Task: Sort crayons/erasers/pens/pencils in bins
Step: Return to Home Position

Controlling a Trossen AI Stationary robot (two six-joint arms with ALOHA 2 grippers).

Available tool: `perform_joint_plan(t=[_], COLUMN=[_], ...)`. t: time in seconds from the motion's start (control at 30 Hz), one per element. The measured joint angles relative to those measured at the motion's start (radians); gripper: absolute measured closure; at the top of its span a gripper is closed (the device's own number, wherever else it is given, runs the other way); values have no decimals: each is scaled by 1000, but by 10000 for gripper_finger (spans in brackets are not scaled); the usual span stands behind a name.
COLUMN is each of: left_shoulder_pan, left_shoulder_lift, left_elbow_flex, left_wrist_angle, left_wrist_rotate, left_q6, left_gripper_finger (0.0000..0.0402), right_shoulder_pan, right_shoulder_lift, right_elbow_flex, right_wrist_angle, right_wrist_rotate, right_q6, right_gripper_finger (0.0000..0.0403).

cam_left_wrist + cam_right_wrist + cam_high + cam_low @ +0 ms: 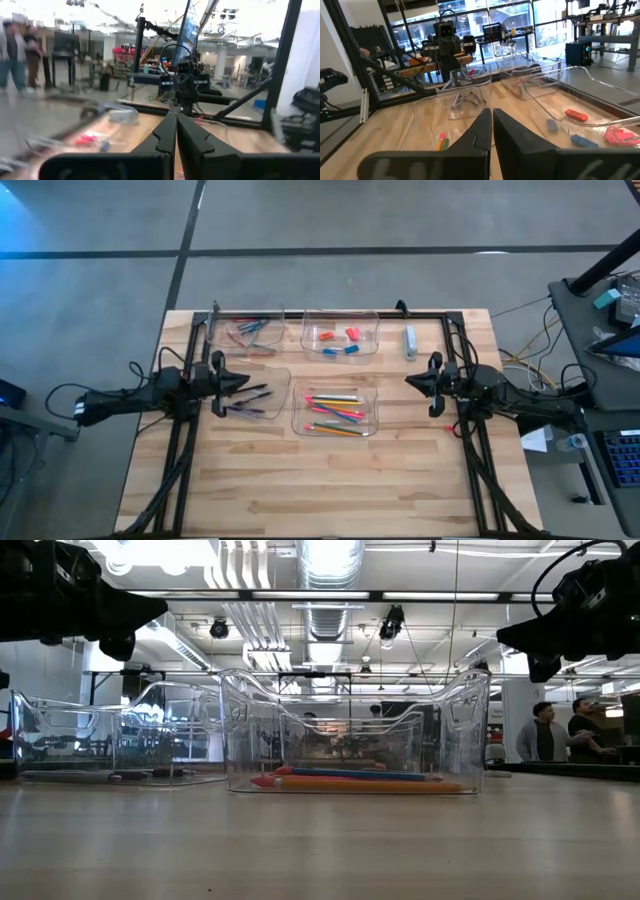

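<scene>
Both arms hover above the desk [330,480] with nothing held: the left gripper [243,383] sits over the left side, its fingers pressed together, and the right gripper [410,381] sits over the right side, likewise pinched closed and empty.

Four clear bins are out. The back-left bin [250,332] holds crayons [248,328]; they overlap too much to count. The back-middle bin [340,335] holds about five erasers [340,343], red and blue. The front-left bin [262,394] holds roughly three dark pens [250,400]. The front-middle bin [335,408] holds pencils [335,412], perhaps six, tangled. One pale blue-grey oblong item [410,341] lies loose on the desk, just right of the eraser bin.

The sorting looks nearly finished. The risk I see: the left gripper hangs well above the pen bin's rim, but a low sweep could knock the light tub and spill pens.
</scene>
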Motion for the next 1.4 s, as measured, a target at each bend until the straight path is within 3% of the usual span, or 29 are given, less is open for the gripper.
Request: perform_joint_plan(t=[0.1,1.4], left_shoulder_pan=[0,0], left_shoulder_lift=[11,24], left_elbow_flex=[0,-1], left_wrist_angle=[0,0], left_wrist_rotate=[0,-1], left_q6=[-72,-67], left_gripper_finger=[402,402], right_shoulder_pan=[0,0], right_shoulder_lift=[0,0], right_elbow_flex=[0,0], right_wrist_angle=[0,-1], right_wrist_rotate=[0,-1], right_q6=[-2,0], right_gripper_finger=[394,394])
